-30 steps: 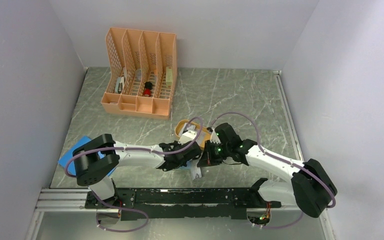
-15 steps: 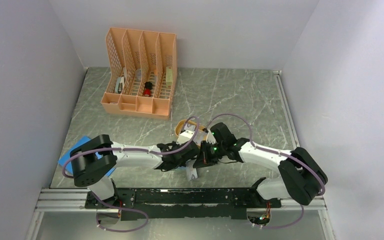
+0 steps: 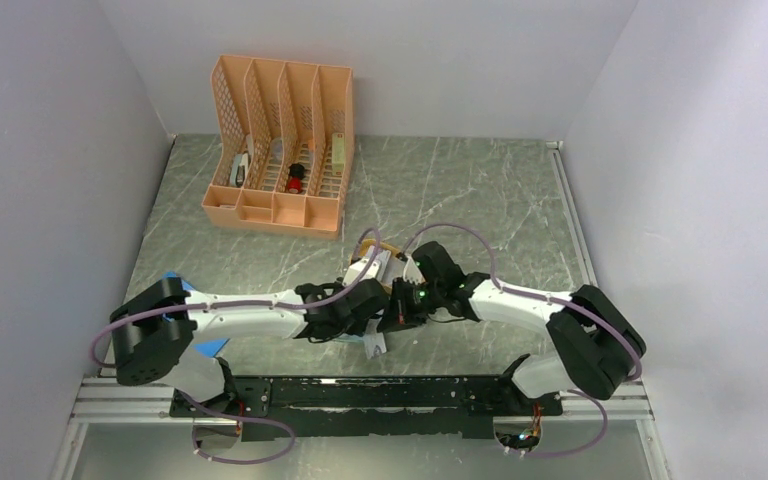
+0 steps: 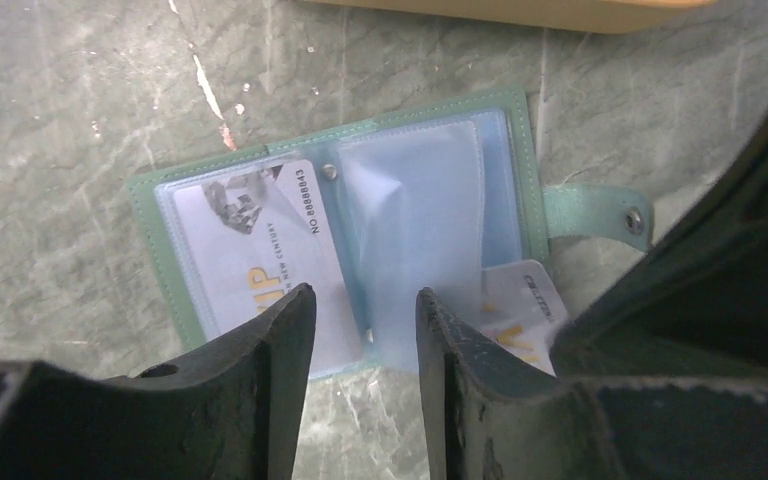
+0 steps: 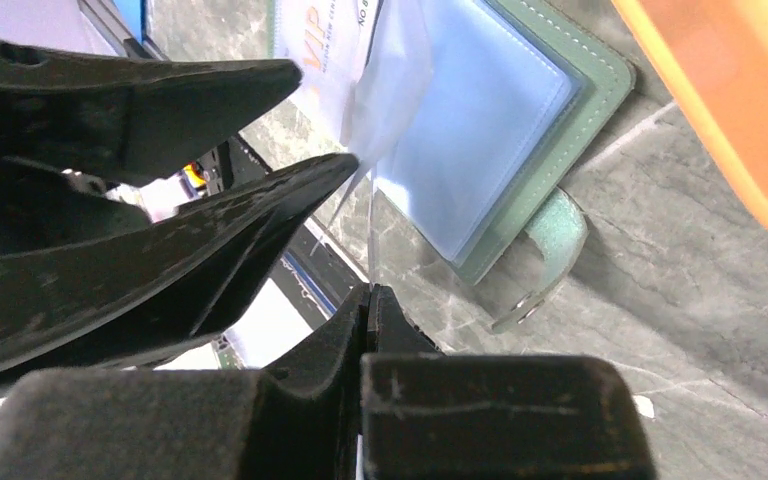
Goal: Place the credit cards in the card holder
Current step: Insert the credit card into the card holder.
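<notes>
Though obscured overhead, card holder [image 4: 410,220] open; left end effector [image 4: 365,295] released, right end effector [image 5: 370,290] clenched.

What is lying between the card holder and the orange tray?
Only bare table. The left wrist view shows an open strip of it between the holder and the tray.

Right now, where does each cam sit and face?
Top external: high behind the robot, looking down on the table; left arm and right arm show.
Left wrist: looks down past the open left gripper onto the card holder.
Right wrist: low, looks along the shut right gripper pinching a white card.
Shared: both wrist views show the card holder.
</notes>
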You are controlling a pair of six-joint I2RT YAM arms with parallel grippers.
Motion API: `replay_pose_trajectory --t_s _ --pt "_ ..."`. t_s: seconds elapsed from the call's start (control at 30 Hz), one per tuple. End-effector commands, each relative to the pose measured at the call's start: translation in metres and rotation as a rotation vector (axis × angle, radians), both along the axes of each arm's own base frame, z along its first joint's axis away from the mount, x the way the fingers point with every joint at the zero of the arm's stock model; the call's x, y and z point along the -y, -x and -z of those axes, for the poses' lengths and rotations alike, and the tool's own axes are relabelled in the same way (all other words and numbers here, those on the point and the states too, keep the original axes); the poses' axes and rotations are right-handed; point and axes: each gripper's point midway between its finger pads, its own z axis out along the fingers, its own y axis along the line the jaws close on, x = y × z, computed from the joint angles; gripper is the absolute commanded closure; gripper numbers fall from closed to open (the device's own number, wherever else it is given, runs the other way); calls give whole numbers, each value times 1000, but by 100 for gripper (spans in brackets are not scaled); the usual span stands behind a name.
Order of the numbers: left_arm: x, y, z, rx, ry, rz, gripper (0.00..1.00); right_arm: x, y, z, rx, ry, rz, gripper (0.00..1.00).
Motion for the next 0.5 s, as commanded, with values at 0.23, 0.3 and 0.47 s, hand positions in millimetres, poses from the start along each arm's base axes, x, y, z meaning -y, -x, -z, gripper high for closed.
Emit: replay_pose_trajectory --t_s 0.23,0.3,0.47 --pt "-29 -3 -51 88 100 -118 47 -29 -16 -12 49 -36 -27 100" --pt "-30 -3 -57 102 131 -118 47 -34 -18 -11 50 -36 -33 100" --pt "-23 -2 -58 113 184 -73 49 -45 -22 -1 35 -18 -45 100"
